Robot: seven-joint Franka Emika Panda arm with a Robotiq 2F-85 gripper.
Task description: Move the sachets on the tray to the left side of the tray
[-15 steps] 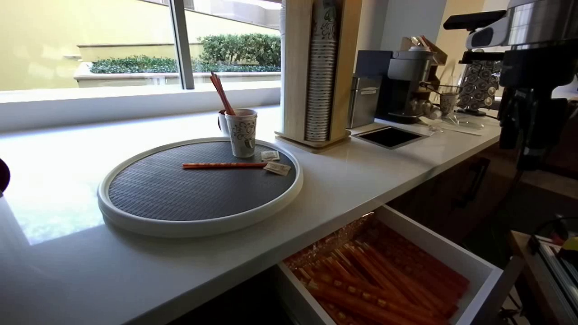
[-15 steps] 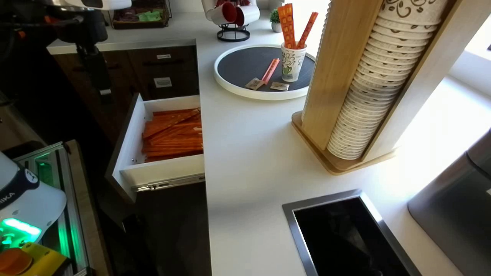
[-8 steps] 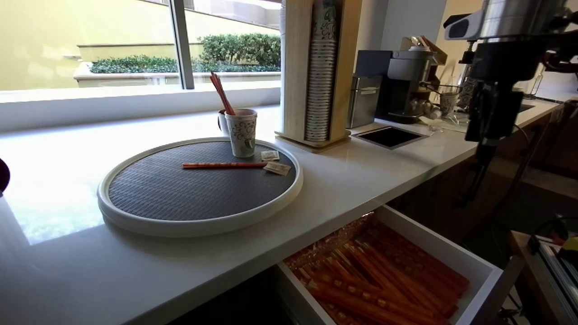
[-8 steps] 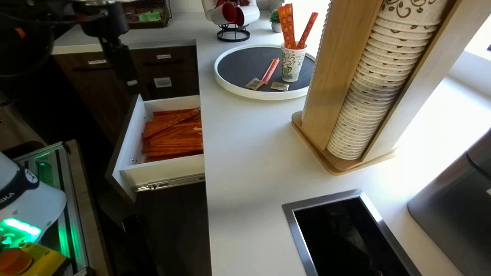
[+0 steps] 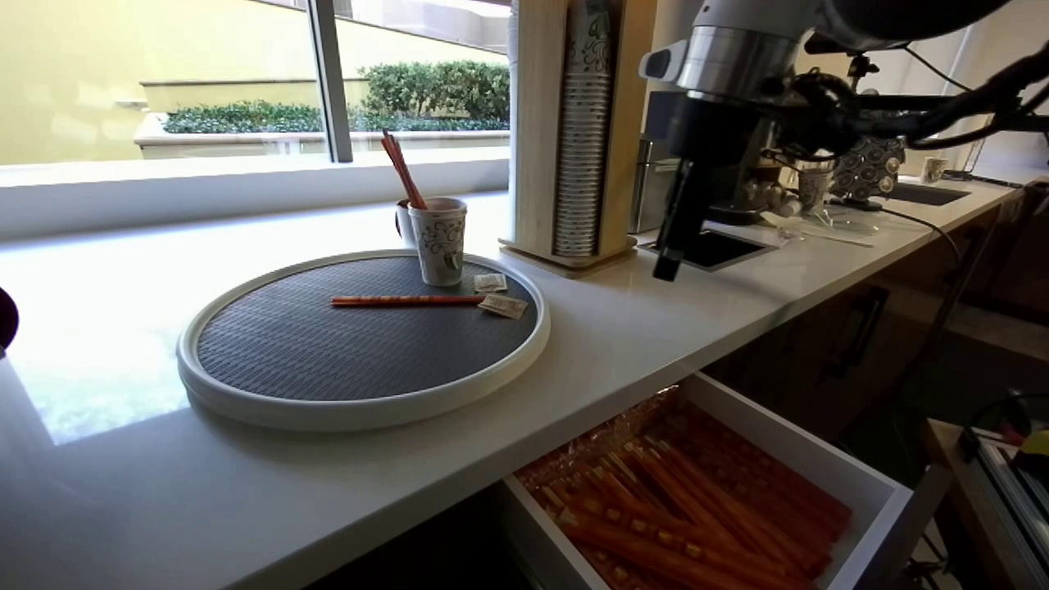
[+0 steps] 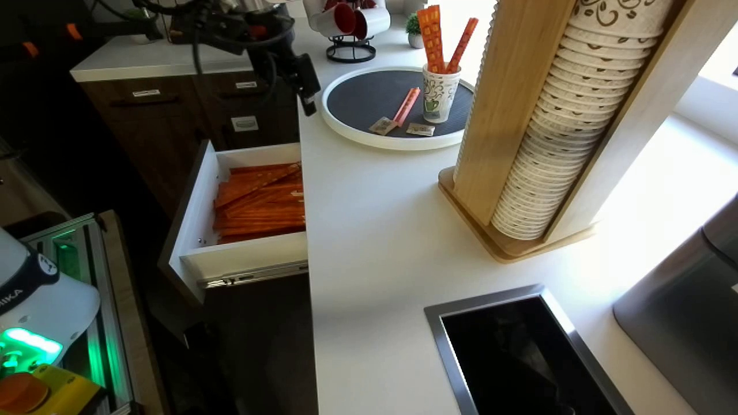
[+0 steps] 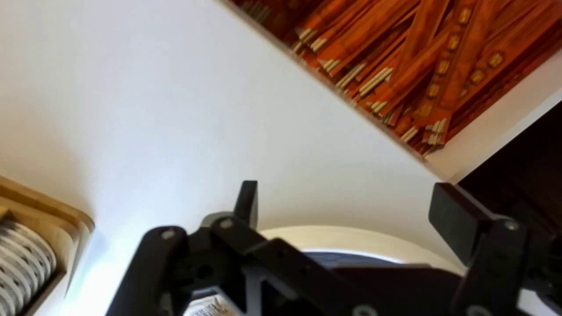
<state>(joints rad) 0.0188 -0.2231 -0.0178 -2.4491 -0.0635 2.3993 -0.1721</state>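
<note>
Lying, in an exterior view, on the right side of the round tray point(image 5: 361, 352), two sachets point(image 6: 383, 125) are not yet reaching the left side that the task is naming. One near sachet point(image 5: 503, 306) is apparently touching the right end of one loose red chopstick packet point(image 5: 407, 301); one far sachet point(image 5: 490, 283) is sitting just beyond, apart from both. One printed paper cup point(image 5: 442, 246) is standing on the tray's far side, holding at least two more packets point(image 6: 432, 39). Given this crowding, a grasp on the near sachet could be dragging the loose packet along, and spread fingers point(image 7: 454, 217) reaching for the far one could be tipping the cup. Both sachets are lying flat, so fingers arriving too high would likely be pinching air and, too low, scraping the tray. One gripper point(image 7: 347, 193) is hanging above the counter point(image 5: 623, 328), apart from the tray, its fingers standing wide apart and holding nothing. Outward, one wooden cup dispenser point(image 5: 541, 139) is standing beyond the tray at right, and one pulled-out drawer point(image 5: 799, 451) is sticking out at near right, its heaped packets lying too thick for counting.
</note>
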